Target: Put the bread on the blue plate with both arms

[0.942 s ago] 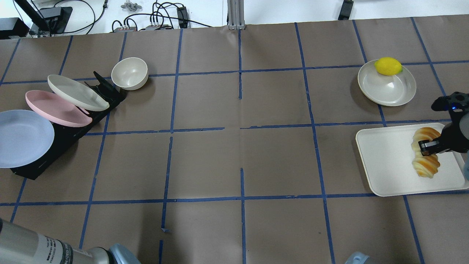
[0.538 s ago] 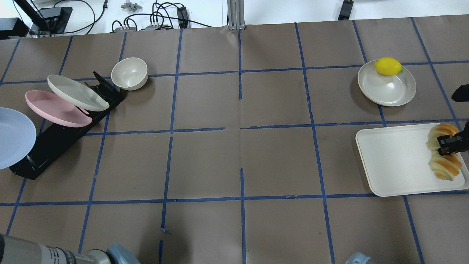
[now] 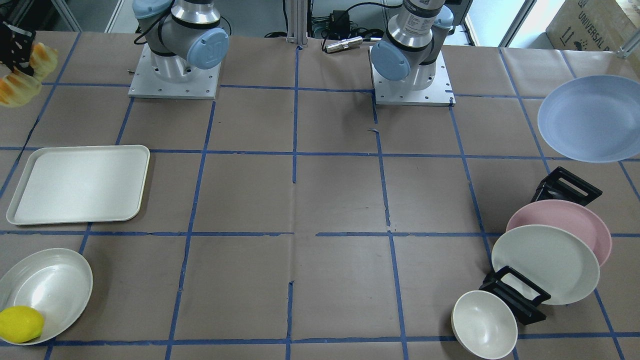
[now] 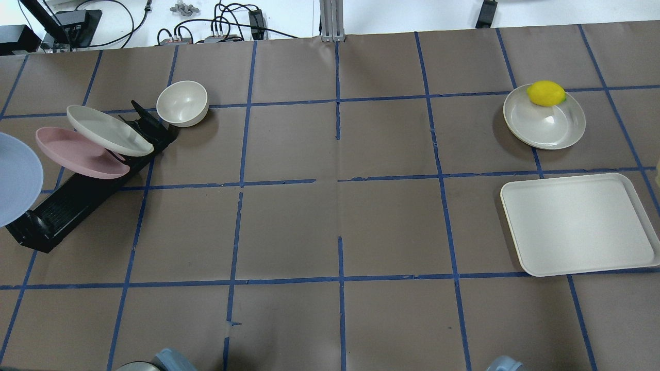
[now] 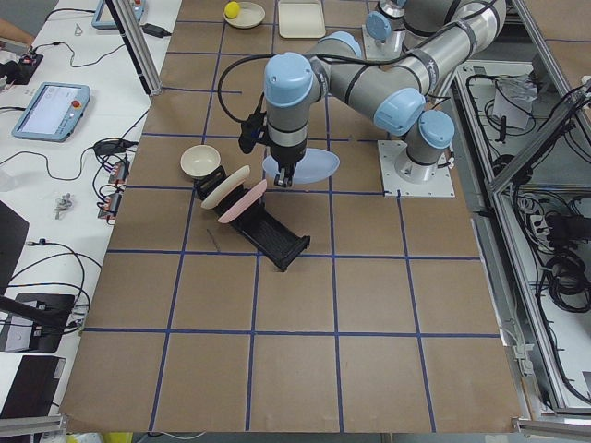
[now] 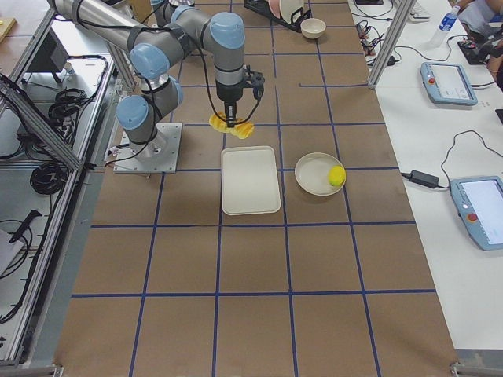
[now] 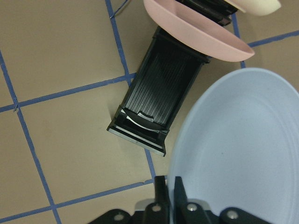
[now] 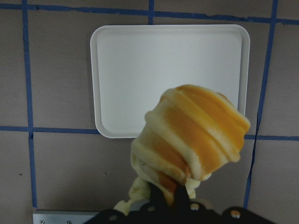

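Bread hangs clamped in the right claw, up over bare worktop just off the white tray, on the robot's side of it. Far across, the left claw pinches the blue plate by its rim, aloft beside the black rack that carries the pink plate.

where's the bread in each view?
Front-facing: bread at the top-left edge, blurred.
Overhead: at most a sliver, right edge.
Left: can't make it out.
Right: upper centre, just above the tray in the picture.
Left wrist: not in it.
Right wrist: lower centre, overlapping the tray's edge.
Landmark: the tray, in all but left wrist.
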Action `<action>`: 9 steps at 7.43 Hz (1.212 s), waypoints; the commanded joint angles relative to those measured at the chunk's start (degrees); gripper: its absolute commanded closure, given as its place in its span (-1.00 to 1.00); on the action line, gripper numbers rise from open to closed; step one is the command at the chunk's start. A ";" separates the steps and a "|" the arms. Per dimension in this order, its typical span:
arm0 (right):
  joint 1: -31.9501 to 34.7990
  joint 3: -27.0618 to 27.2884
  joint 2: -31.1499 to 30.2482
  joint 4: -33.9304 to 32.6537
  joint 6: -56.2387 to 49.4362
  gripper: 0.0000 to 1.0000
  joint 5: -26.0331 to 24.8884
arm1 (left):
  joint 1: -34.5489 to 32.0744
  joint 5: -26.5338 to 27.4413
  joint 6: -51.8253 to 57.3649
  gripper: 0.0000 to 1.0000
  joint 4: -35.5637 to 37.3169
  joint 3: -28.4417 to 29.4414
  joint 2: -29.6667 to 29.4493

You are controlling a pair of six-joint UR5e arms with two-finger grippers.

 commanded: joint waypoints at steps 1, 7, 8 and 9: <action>2.07 -3.71 0.87 2.90 1.36 0.83 1.44 | -11.74 -0.40 -10.13 0.80 -0.43 -0.71 0.73; 21.21 -3.80 4.73 -4.20 26.29 0.82 0.48 | -42.26 -10.24 -39.14 0.77 7.28 -7.92 -6.45; 24.99 -3.88 6.13 -5.69 29.12 0.83 0.39 | -45.34 -11.02 -42.06 0.77 9.48 -8.01 -9.00; 28.85 -3.89 7.62 -6.75 29.76 0.85 -0.39 | -48.42 -11.55 -42.96 0.78 13.51 -8.45 -11.29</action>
